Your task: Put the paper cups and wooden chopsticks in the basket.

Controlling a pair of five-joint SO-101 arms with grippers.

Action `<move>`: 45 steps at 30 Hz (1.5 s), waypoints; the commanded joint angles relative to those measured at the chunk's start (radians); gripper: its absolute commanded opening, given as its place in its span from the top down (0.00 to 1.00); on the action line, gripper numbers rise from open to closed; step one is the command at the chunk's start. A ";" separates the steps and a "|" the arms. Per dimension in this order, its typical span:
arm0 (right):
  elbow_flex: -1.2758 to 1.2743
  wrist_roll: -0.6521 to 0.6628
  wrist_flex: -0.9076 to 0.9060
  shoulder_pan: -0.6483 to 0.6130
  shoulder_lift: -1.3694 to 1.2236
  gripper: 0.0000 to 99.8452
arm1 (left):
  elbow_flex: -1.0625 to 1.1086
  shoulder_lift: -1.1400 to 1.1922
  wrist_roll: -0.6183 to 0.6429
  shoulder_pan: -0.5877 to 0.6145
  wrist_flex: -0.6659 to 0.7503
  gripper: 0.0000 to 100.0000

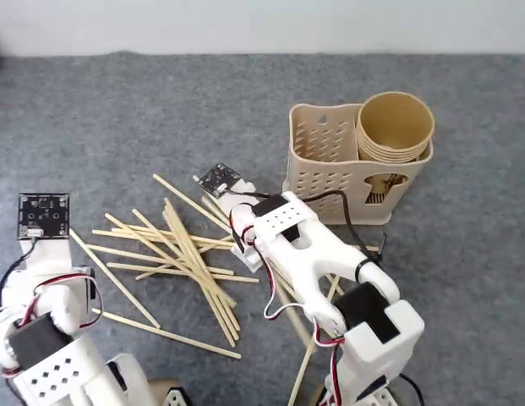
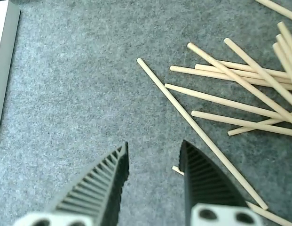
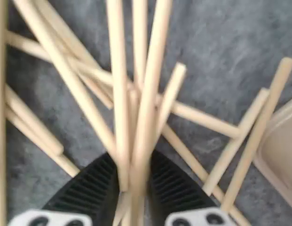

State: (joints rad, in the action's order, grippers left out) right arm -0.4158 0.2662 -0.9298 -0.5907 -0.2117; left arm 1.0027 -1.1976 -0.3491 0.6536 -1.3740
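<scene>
High view: I see grey carpeted desk, strewn chopsticks, paper cups in basket; right claw pinches a chopstick, left claw gapes.

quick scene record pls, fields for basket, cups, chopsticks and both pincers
basket: upright on the grey mat, far side from the arms
paper cups: stacked, inside the basket
loose chopsticks: scattered across the mat, crossing each other
left pincer: open, holding nothing, over bare mat near chopstick ends
right pincer: shut on a held chopstick at the pile
</scene>
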 commanded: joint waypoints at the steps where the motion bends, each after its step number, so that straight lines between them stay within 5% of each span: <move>1: 0.041 0.011 -0.016 0.030 0.016 0.99 | -0.002 -0.012 -0.009 0.002 0.017 0.83; 19: 0.264 0.009 -0.455 0.041 0.484 0.99 | -0.004 -0.012 -0.006 -0.002 0.018 0.83; 35: 0.301 0.005 -0.450 0.044 0.797 0.99 | -0.004 -0.012 -0.006 -0.002 0.018 0.83; 45: 0.434 0.003 -0.337 0.206 0.812 0.99 | -0.004 -0.012 -0.006 -0.003 0.018 0.83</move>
State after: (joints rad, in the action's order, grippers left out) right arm -0.0491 0.2662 -1.3134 -0.4143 0.5677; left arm 1.0027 -1.1976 -0.3491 0.6521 -1.3740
